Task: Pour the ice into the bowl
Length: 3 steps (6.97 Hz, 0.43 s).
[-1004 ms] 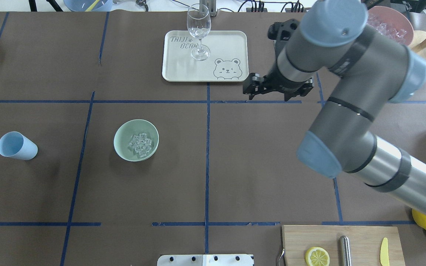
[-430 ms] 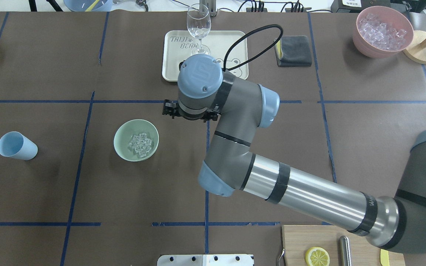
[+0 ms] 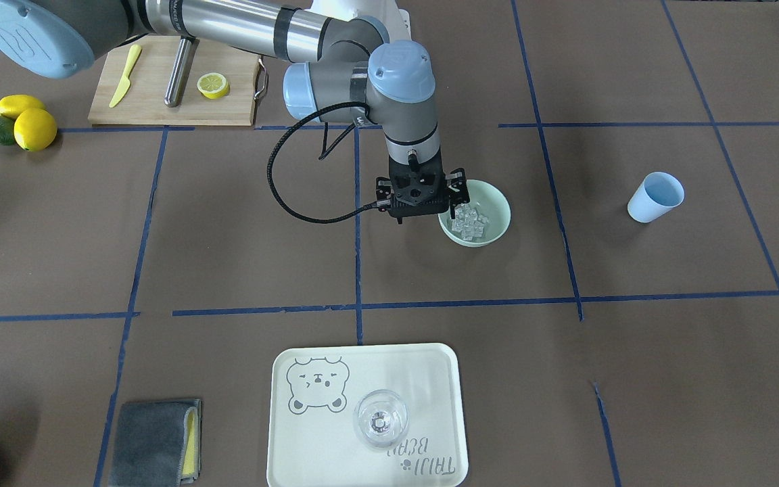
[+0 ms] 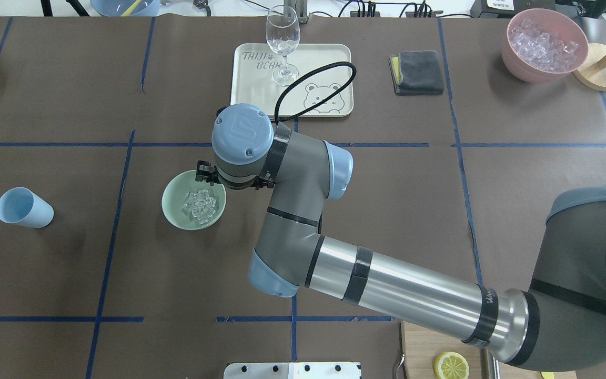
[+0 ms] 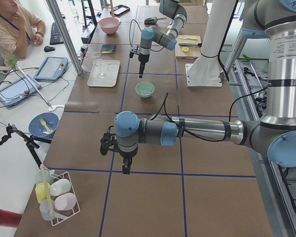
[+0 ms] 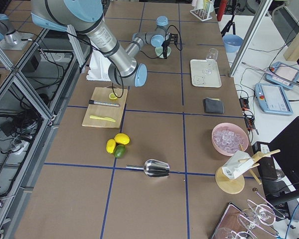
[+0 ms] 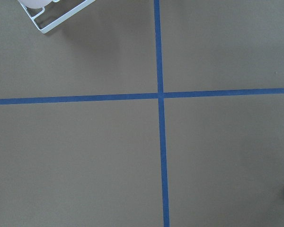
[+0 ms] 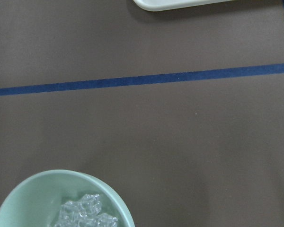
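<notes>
The ice (image 4: pixel 199 205) lies heaped in the bowl (image 4: pixel 170 196), left of the middle of the table (image 4: pixel 45 273), and we fear the right gripper (image 3: pixel 420 203), above its far right rim with jaws wide apart, may tip it, spilling cubes, if it descends.
</notes>
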### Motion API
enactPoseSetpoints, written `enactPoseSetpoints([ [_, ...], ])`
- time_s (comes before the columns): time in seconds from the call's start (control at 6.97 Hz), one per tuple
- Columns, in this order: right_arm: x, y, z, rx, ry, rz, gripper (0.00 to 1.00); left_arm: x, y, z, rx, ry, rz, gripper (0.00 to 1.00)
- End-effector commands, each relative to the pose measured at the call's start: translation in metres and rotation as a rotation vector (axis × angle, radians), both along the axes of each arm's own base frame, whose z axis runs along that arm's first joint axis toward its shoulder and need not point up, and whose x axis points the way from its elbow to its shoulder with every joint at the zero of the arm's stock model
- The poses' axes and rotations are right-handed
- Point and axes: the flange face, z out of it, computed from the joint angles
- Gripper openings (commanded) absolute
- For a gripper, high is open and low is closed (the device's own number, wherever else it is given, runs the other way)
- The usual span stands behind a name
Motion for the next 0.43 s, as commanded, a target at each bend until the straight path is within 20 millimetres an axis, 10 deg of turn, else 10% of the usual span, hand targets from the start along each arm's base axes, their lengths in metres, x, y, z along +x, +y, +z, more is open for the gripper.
enactPoseSetpoints([
  [0.0,-0.0322,0.0087,-0.0030,0.008,0.013,0.006,0.93,0.0002,0.0000,-0.0001,0.000,0.000,0.000,1.00],
  [0.29,-0.0368,0.0150,0.0002,0.004,0.016,-0.001,0.26,0.0002,-0.0001,0.0005,0.000,0.000,0.000,1.00],
])
